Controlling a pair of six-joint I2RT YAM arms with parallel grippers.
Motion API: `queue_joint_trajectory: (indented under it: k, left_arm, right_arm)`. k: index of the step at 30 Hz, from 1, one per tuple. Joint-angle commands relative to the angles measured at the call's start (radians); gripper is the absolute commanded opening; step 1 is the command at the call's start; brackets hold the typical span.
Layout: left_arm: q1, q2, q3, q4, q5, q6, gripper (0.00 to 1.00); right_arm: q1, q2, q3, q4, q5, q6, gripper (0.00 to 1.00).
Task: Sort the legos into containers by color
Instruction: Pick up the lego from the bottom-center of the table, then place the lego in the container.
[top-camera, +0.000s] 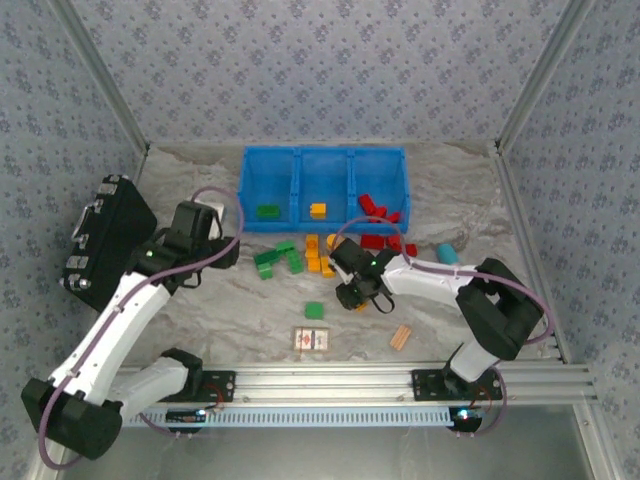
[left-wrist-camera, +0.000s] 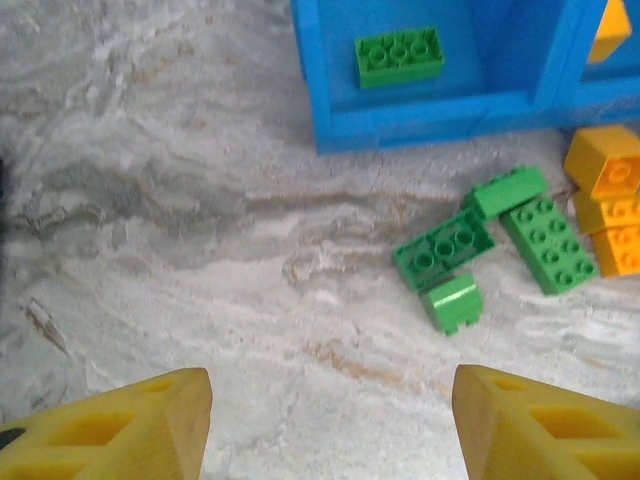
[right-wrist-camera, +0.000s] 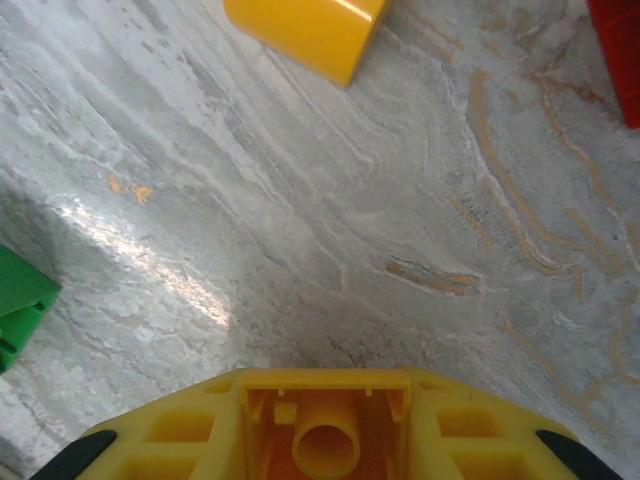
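At upper centre, the containers (top-camera: 322, 155) hold a green brick (top-camera: 267, 211) left, an orange brick (top-camera: 318, 210) middle, red bricks (top-camera: 376, 207) right; loose legos (top-camera: 300, 258) lie below. Left gripper (left-wrist-camera: 330, 400) gapes empty; right gripper (top-camera: 354, 287) clamps an orange lego (right-wrist-camera: 325, 430).

3 joined containers (top-camera: 325, 178) at rear, legos (top-camera: 313, 262) scattered before them, case (top-camera: 105, 235) far left, card (top-camera: 313, 339) in front

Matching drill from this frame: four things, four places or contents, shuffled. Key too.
1 black case
2 wooden block
3 left bin
4 middle bin

A holds one orange brick
B left side of the table
C holds one green brick
D near edge, right of the printed card

Pairs: 1-B, 2-D, 3-C, 4-A
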Motion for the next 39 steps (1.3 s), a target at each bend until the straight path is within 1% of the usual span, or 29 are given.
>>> queue_joint_trajectory:
  k: [1,5,7,10,12,14,18,19,20,24,27,29,33,36,39]
  left_arm:
    - [0.002,-0.059,-0.049,-0.056,0.033,-0.059,0.65]
    - [0.0,-0.101,-0.142,-0.025,0.128,-0.12,0.65]
    - [-0.01,-0.112,-0.18,-0.008,0.155,-0.143,0.64]
    - [-0.071,-0.123,-0.2,0.019,0.145,-0.18,0.64]
    - [-0.105,-0.119,-0.227,0.038,0.151,-0.21,0.67]
    - [-0.15,-0.102,-0.258,0.054,0.155,-0.252,0.68]
    - [-0.239,-0.091,-0.323,0.119,0.156,-0.358,0.7]
    - [-0.263,-0.089,-0.337,0.166,0.152,-0.383,0.7]
    - [-0.283,-0.087,-0.348,0.188,0.146,-0.404,0.7]
    - [-0.334,-0.025,-0.335,0.234,0.136,-0.435,0.7]
    - [-0.383,0.052,-0.299,0.241,0.131,-0.452,0.73]
    - [-0.423,0.111,-0.285,0.25,0.133,-0.48,0.73]
    - [-0.496,0.214,-0.273,0.324,0.142,-0.535,0.73]
    - [-0.535,0.298,-0.217,0.338,0.148,-0.533,0.74]
    - [-0.558,0.37,-0.143,0.318,0.151,-0.522,0.75]
  right_arm:
    - [-0.002,-0.005,0.088,-0.083,0.01,-0.02,0.29]
    - [-0.041,0.022,0.259,-0.122,0.01,-0.076,0.29]
    - [-0.074,0.06,0.365,-0.122,0.0,-0.106,0.29]
    - [-0.112,0.145,0.522,-0.15,0.011,-0.16,0.3]
    - [-0.133,0.205,0.614,-0.136,0.017,-0.194,0.3]
    - [-0.155,0.274,0.706,-0.13,0.017,-0.213,0.3]
    - [-0.187,0.409,0.869,-0.13,0.034,-0.226,0.32]
    - [-0.196,0.44,0.903,-0.131,0.04,-0.223,0.32]
    - [-0.208,0.468,0.93,-0.098,0.04,-0.219,0.33]
    - [-0.239,0.552,1.014,-0.076,0.01,-0.2,0.34]
    - [-0.257,0.598,1.054,-0.079,-0.002,-0.205,0.39]
    - [-0.264,0.613,1.062,-0.065,-0.009,-0.22,0.41]
    - [-0.284,0.636,1.094,-0.053,-0.025,-0.236,0.43]
    - [-0.299,0.66,1.122,-0.059,-0.035,-0.239,0.45]
    - [-0.301,0.635,1.087,-0.033,-0.05,-0.251,0.45]
